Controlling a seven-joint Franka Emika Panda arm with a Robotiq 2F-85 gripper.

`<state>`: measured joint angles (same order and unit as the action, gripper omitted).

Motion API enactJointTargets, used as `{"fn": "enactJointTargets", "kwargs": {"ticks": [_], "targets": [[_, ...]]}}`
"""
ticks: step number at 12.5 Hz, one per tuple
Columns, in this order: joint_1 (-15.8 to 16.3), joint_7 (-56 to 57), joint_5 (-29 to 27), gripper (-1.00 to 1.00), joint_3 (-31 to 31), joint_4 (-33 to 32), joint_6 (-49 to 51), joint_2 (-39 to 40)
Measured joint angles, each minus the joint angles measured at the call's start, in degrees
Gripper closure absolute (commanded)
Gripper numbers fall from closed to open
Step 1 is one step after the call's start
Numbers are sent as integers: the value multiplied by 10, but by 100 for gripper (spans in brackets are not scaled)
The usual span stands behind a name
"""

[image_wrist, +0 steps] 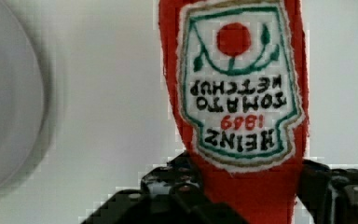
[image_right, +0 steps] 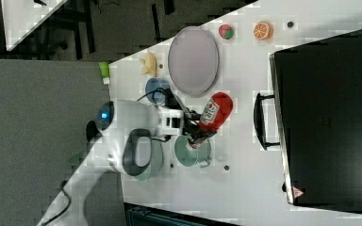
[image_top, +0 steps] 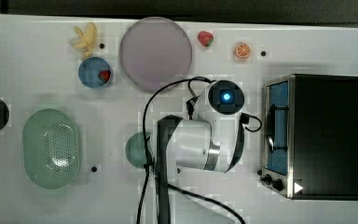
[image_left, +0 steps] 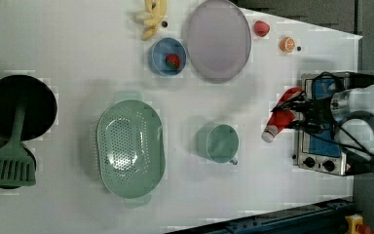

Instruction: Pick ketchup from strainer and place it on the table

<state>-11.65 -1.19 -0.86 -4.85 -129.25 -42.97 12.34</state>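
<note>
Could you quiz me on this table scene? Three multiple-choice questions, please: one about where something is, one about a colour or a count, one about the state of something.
1. Where is the ketchup bottle?
A. Lying in the strainer
B. Between the gripper's fingers, away from the strainer
C. Standing on the grey plate

2. What colour is the cup?
A. Pale green
B. Orange
C. Black

3. What state is the strainer in?
A. Heaped with bananas
B. Upside down
C. Holding nothing

Answers:
1. B: the left view shows the gripper clamped on the bottle near the toaster oven, far from the strainer.
2. A: the left view shows a pale green cup beside the strainer.
3. C: the top and left views show only its bare perforated floor.
</note>
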Motion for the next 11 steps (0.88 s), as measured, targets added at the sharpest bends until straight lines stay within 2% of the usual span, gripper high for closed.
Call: {"fn": "enactJointTargets", "kwargs": {"ticks": [2, 5, 7, 11], "targets": [[4, 3, 2, -99, -1, -21, -44, 33], [11, 6, 0, -100, -11, -44, -34, 34], [12, 7, 0, -100, -24, -25, 15, 4], [20, 7, 0, -100, -30, 101, 147, -86]]}}
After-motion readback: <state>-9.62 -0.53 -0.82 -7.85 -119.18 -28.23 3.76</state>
